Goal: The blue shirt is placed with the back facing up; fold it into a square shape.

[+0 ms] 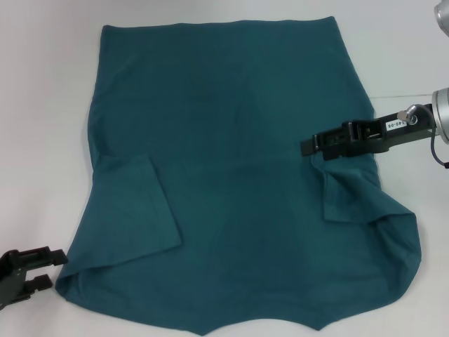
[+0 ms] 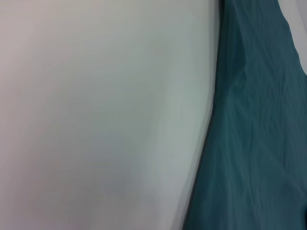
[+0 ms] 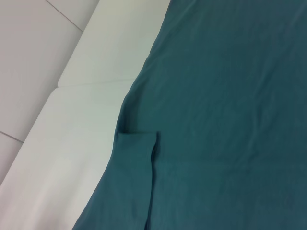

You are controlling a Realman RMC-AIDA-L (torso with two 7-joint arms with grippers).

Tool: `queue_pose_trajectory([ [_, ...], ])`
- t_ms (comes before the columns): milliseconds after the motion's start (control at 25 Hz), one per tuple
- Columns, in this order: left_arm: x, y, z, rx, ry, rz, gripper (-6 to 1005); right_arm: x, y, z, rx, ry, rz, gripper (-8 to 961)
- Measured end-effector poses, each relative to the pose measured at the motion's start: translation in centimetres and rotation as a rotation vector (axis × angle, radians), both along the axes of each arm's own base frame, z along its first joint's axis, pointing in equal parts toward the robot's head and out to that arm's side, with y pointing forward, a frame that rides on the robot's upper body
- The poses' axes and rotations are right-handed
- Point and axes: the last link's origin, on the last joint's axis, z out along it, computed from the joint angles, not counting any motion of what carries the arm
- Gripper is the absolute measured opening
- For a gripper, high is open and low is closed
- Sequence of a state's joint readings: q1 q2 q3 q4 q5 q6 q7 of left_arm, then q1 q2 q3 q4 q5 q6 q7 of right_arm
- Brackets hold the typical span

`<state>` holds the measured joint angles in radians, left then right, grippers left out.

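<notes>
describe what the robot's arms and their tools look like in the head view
The right tool is a long, flat, matte black bar-shaped piece with blocky segments and a small white label printed with dark characters. It joins a shiny silver cylindrical wrist with a thin dark cable beside it. The left tool is also matte black, with two chunky squared prongs.

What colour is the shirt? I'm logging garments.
Plain dark teal-blue, no print; the blue shirt shows best in the head view.

The blue shirt (image 1: 231, 175) is matt soft cloth on a smooth white table (image 1: 42, 105).
</notes>
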<state>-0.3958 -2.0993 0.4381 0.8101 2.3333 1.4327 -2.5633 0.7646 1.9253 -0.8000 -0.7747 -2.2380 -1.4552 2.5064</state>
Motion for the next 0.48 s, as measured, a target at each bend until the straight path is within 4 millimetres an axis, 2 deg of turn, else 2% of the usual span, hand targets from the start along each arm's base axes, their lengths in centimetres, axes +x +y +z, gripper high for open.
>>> queue_pose_trajectory([
  [480, -0.16, -0.02, -0.72, -0.023, 0.013, 0.0, 618, 0.09, -0.02, 0.06, 0.002, -0.002, -0.001, 686],
])
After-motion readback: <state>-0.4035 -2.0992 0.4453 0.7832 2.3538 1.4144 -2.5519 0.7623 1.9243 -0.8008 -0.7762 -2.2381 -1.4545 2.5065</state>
